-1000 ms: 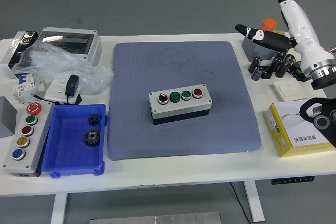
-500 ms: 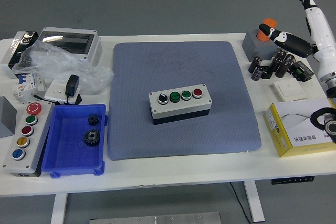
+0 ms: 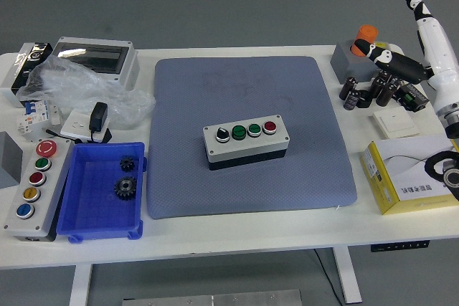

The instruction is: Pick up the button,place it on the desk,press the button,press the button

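A grey button box (image 3: 247, 141) with a black-and-white selector, two green buttons and a red button lies on the blue-grey mat (image 3: 215, 91) at mid-table. My right hand (image 3: 391, 23) hovers over the table's far right corner, well away from that box. It is open, with one white finger (image 3: 416, 6) pointing up and a black finger (image 3: 387, 59) stretched left over a small grey box (image 3: 346, 62) topped by an orange button (image 3: 367, 31). It holds nothing. The left arm is out of view.
A long control box (image 3: 32, 188) with several coloured buttons lies at the left edge beside a blue tray (image 3: 93, 216) holding two gears. A plastic bag (image 3: 79, 87) and clear-lid enclosure (image 3: 97, 55) sit far left. Capacitors (image 3: 369, 89), a switch plate (image 3: 394, 123) and a yellow-white carton (image 3: 405, 177) crowd the right.
My right arm has swung rightward toward the picture's edge, uncovering the orange button. The button box on the mat has not moved.
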### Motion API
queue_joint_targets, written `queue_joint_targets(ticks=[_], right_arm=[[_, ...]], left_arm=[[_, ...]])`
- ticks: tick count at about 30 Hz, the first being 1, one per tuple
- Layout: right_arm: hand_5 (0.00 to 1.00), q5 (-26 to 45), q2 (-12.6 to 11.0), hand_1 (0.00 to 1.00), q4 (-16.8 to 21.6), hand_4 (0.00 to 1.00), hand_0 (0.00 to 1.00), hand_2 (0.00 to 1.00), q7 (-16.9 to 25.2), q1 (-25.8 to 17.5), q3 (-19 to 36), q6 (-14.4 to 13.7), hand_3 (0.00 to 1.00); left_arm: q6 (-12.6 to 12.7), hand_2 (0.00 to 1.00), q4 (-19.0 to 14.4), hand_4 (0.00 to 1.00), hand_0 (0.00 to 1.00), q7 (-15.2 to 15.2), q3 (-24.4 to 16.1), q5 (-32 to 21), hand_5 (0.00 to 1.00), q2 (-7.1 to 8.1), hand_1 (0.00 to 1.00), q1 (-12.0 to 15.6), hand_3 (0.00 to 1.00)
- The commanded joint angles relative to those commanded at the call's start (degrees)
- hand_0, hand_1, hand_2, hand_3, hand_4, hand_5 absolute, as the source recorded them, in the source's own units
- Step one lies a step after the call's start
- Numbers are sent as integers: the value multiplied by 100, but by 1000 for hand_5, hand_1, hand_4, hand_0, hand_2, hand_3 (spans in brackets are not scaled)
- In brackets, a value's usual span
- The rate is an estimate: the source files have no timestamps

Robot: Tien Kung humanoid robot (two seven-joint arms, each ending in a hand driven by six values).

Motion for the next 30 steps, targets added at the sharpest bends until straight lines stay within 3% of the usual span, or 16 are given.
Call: queue_joint_targets(ticks=[18, 30], right_arm=[[647, -34, -155, 983, -155, 998, 982, 998, -187, 593, -692, 178, 998], [643, -250, -277, 981, -41, 998, 979, 998, -376, 714, -677, 303, 998]], left_arm=[[-43, 658, 6, 694, 693, 77, 152, -116, 308, -104, 709, 156, 699], [-42, 659, 18, 704, 693, 72, 114, -143, 299, -199, 708, 188, 703]])
